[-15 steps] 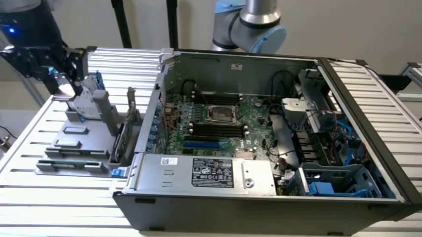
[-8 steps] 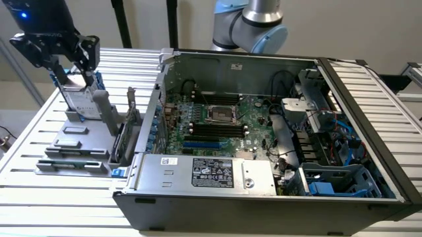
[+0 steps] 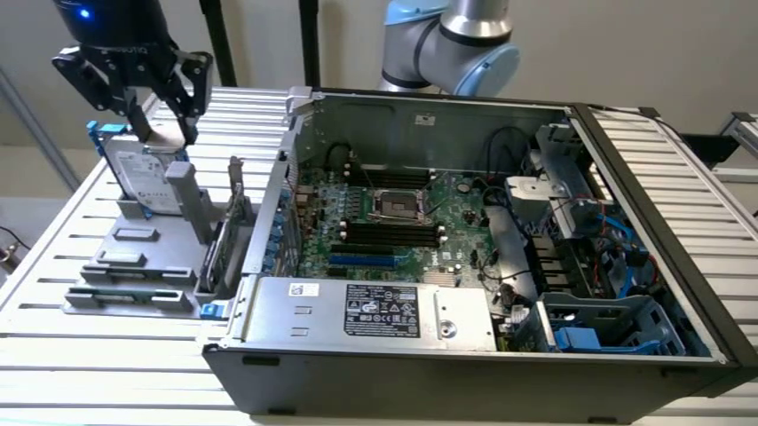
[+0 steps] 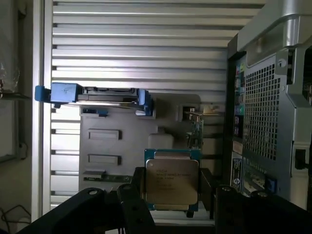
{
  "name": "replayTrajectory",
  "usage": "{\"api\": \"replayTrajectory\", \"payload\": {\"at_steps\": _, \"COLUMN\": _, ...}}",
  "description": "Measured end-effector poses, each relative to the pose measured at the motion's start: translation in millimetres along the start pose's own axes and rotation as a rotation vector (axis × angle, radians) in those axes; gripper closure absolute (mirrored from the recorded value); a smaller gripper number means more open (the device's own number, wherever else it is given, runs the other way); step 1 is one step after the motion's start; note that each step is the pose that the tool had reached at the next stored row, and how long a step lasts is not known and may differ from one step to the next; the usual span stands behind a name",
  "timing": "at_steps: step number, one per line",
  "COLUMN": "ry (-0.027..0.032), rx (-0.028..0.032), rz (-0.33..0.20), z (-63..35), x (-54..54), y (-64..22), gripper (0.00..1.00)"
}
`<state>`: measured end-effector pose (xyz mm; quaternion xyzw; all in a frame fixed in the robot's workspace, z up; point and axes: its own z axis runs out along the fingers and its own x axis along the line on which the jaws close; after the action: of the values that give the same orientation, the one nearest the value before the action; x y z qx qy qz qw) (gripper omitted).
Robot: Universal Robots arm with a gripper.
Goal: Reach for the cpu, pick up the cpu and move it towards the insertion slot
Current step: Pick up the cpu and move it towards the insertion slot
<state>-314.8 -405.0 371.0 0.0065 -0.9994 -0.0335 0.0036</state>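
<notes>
Gripper (image 3: 163,133) sits outside the case (image 3: 474,377), off its side on the exterior view's left and higher than its top edge. Jaws are clamped on the cpu (image 4: 171,181): in the wrist view I see the chip pinched edge to edge between the two dark fingers (image 4: 132,201), metal top facing the camera, clear of anything below. Slot (image 3: 399,206) is inside the case, on the board, its frame shiny and its centre dark; the cpu is well apart from it. Hard drive (image 3: 145,177) stands upright in the grey holder (image 3: 130,266) just beside the case, under the gripper.
</notes>
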Motion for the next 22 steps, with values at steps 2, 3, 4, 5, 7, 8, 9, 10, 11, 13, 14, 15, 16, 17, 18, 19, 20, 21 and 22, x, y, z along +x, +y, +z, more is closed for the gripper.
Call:
{"api": "replayTrajectory", "payload": {"at_steps": 2, "ry": 0.0001, "rx": -0.0038, "rz": 0.000, "z": -2.6, "x": -9.0, "y": 0.0, "gripper": 0.45}}
{"api": "replayTrajectory", "payload": {"at_steps": 3, "ry": 0.0002, "rx": -0.0056, "rz": 0.000, "z": -3.9, "x": -13.5, "y": 0.0, "gripper": 0.45}}
{"api": "replayTrajectory", "payload": {"at_steps": 4, "ry": 0.0002, "rx": -0.0074, "rz": 0.000, "z": -5.2, "x": -18.3, "y": 0.1, "gripper": 0.45}}
{"api": "replayTrajectory", "payload": {"at_steps": 5, "ry": 0.0003, "rx": -0.0088, "rz": 0.000, "z": -6.4, "x": -22.8, "y": 0.1, "gripper": 0.45}}
{"api": "replayTrajectory", "payload": {"at_steps": 7, "ry": 0.0002, "rx": -0.0116, "rz": 0.000, "z": -8.5, "x": -31.8, "y": 0.1, "gripper": 0.45}}
{"api": "replayTrajectory", "payload": {"at_steps": 8, "ry": 0.0003, "rx": -0.0126, "rz": 0.000, "z": -9.4, "x": -36.3, "y": 0.1, "gripper": 0.45}}
{"api": "replayTrajectory", "payload": {"at_steps": 9, "ry": 0.0003, "rx": -0.0136, "rz": 0.000, "z": -10.2, "x": -40.8, "y": 0.1, "gripper": 0.45}}
{"api": "replayTrajectory", "payload": {"at_steps": 10, "ry": 0.0003, "rx": -0.0145, "rz": 0.000, "z": -11.0, "x": -45.3, "y": 0.1, "gripper": 0.45}}
{"api": "replayTrajectory", "payload": {"at_steps": 11, "ry": 0.0003, "rx": -0.0153, "rz": 0.000, "z": -11.6, "x": -49.8, "y": 0.1, "gripper": 0.45}}
{"api": "replayTrajectory", "payload": {"at_steps": 13, "ry": 0.0005, "rx": -0.0163, "rz": 0.000, "z": -12.8, "x": -59.3, "y": 0.0, "gripper": 0.45}}
{"api": "replayTrajectory", "payload": {"at_steps": 14, "ry": 0.0004, "rx": -0.0168, "rz": 0.000, "z": -13.2, "x": -63.8, "y": 0.0, "gripper": 0.45}}
{"api": "replayTrajectory", "payload": {"at_steps": 15, "ry": 0.0005, "rx": -0.0169, "rz": 0.000, "z": -13.6, "x": -68.3, "y": 0.0, "gripper": 0.45}}
{"api": "replayTrajectory", "payload": {"at_steps": 16, "ry": 0.0003, "rx": -0.0172, "rz": 0.000, "z": -13.9, "x": -72.8, "y": -0.1, "gripper": 0.45}}
{"api": "replayTrajectory", "payload": {"at_steps": 17, "ry": 0.0004, "rx": -0.0173, "rz": 0.000, "z": -14.1, "x": -77.2, "y": -0.1, "gripper": 0.45}}
{"api": "replayTrajectory", "payload": {"at_steps": 18, "ry": 0.0003, "rx": -0.0174, "rz": 0.000, "z": -14.2, "x": -81.8, "y": -0.1, "gripper": 0.45}}
{"api": "replayTrajectory", "payload": {"at_steps": 19, "ry": 0.0004, "rx": -0.0173, "rz": 0.000, "z": -14.4, "x": -86.1, "y": -0.2, "gripper": 0.45}}
{"api": "replayTrajectory", "payload": {"at_steps": 20, "ry": 0.0004, "rx": -0.0174, "rz": 0.000, "z": -14.4, "x": -90.8, "y": -0.3, "gripper": 0.45}}
{"api": "replayTrajectory", "payload": {"at_steps": 21, "ry": 0.0004, "rx": -0.0174, "rz": 0.000, "z": -14.4, "x": -95.5, "y": -0.3, "gripper": 0.45}}
{"api": "replayTrajectory", "payload": {"at_steps": 22, "ry": 0.0004, "rx": -0.0174, "rz": 0.000, "z": -14.4, "x": -100.1, "y": -0.4, "gripper": 0.45}}
